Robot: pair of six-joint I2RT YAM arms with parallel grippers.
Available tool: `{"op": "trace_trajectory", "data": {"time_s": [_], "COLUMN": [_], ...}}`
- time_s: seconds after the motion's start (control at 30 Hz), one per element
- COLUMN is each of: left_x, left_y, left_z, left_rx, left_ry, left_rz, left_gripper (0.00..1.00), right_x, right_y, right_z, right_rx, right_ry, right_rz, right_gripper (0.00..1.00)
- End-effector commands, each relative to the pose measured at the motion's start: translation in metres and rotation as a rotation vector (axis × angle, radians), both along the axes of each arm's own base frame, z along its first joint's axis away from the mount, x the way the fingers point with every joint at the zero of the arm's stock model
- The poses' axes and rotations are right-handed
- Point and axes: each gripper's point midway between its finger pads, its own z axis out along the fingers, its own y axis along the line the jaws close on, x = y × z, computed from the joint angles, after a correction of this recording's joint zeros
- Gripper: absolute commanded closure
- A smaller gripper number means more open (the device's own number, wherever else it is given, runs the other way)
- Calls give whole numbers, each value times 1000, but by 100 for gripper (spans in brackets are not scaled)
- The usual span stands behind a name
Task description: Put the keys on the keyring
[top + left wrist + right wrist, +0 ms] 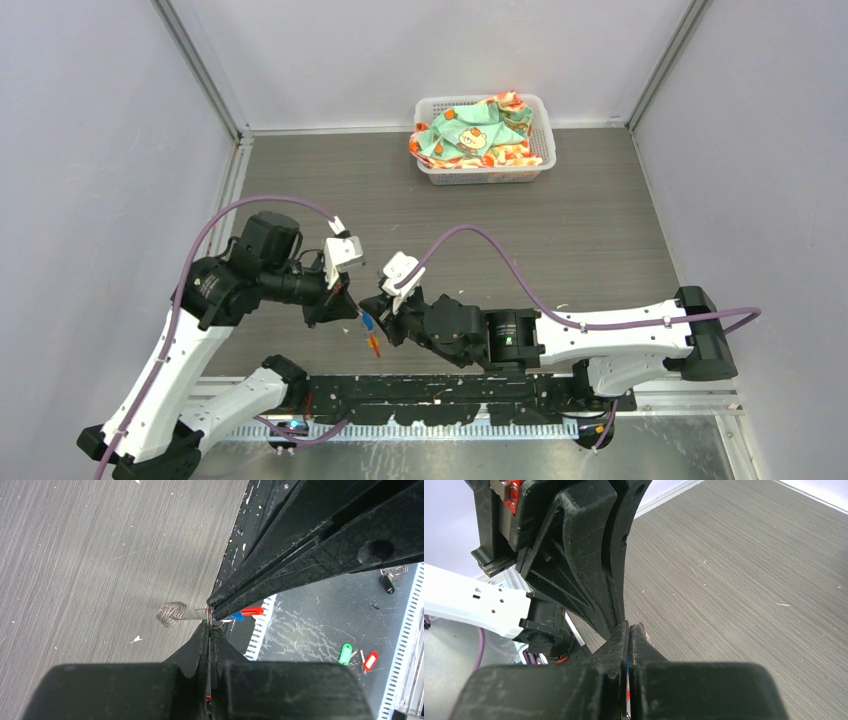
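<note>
Keyring [170, 614] hangs in the air above the near edge of the grey table [560, 220], caught between the two arms where their tips meet. Its coiled wire bunch sticks out on one side of the tips, and its long red tag [251, 611] shows on the other side. The blue-tagged key [237, 616] sits just beside that red tag, touching or nearly touching it.

The left gripper [209, 630] has its fingers pressed together, pinching the keyring's thin metal right at the tips. The right gripper [629, 629] comes in from the opposite side, tip to tip with the left. Its fingers are also pressed together on the same small knot of metal, but whether it nips the ring or the key's blade cannot be told. From above, the blue tag and the red tag dangle one under the other below the meeting point.

On the metal ledge [310, 630] beneath lie a green tag [345, 653], a second red tag [370, 660] beside it, and a black-tagged key [386, 584] further off. A white basket [545, 130] holding a printed cloth [470, 135] stands at the far edge of the table, well apart from the arms
</note>
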Motion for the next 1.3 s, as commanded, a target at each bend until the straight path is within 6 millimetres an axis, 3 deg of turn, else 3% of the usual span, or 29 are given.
{"op": "trace_trajectory", "data": {"time_s": [0.0, 1.27], "left_x": [-4, 3], "left_y": [-3, -1], "left_z": [19, 21], "left_rx": [-58, -52], "left_ry": [-54, -83], "left_rz": [-30, 6], "left_gripper": [99, 100], "right_x": [5, 3], "right_y": [-3, -16], "right_z": [24, 12], "right_rx": [72, 52], "right_ry": [5, 29], "right_rz": [-40, -69], "right_gripper": [99, 99]}}
